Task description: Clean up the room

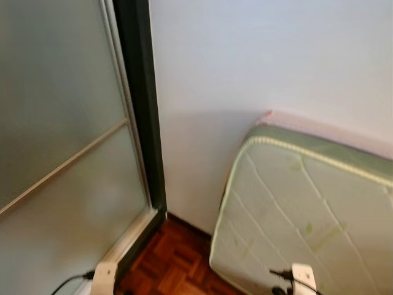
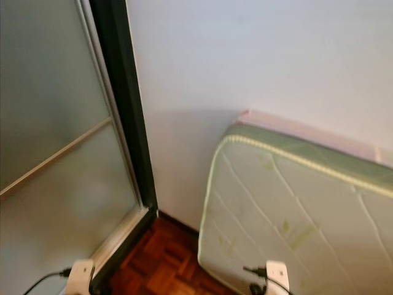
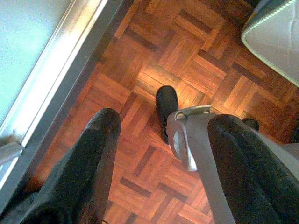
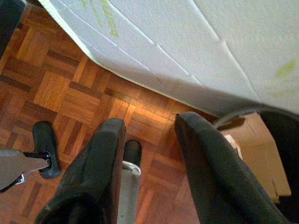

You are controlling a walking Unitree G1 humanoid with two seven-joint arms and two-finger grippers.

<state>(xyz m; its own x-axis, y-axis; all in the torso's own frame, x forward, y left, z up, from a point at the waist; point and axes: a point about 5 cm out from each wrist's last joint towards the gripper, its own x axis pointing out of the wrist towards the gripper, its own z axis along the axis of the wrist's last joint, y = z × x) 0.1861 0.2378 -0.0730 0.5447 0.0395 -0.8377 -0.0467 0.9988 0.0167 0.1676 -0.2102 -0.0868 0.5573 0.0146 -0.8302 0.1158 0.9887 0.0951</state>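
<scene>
A: Largest first. What does the head camera face?
B: A pale wall (image 1: 258, 55), with a frosted sliding door (image 1: 55, 123) in a dark frame on the left. A quilted mattress (image 2: 295, 209) with green piping leans on its side against the wall, on the right.
A: Floor?
B: Parquet floor (image 3: 187, 65), reddish wood. A cardboard box (image 4: 254, 154) lies just beside the mattress's lower edge.
A: Grippers?
B: Both hang high over the parquet. Left gripper (image 3: 161, 161): fingers spread, nothing between them. Right gripper (image 4: 149, 168): fingers parted, holding nothing, near the mattress edge.
A: Task item?
B: Cannot tell which item needs tidying.
</scene>
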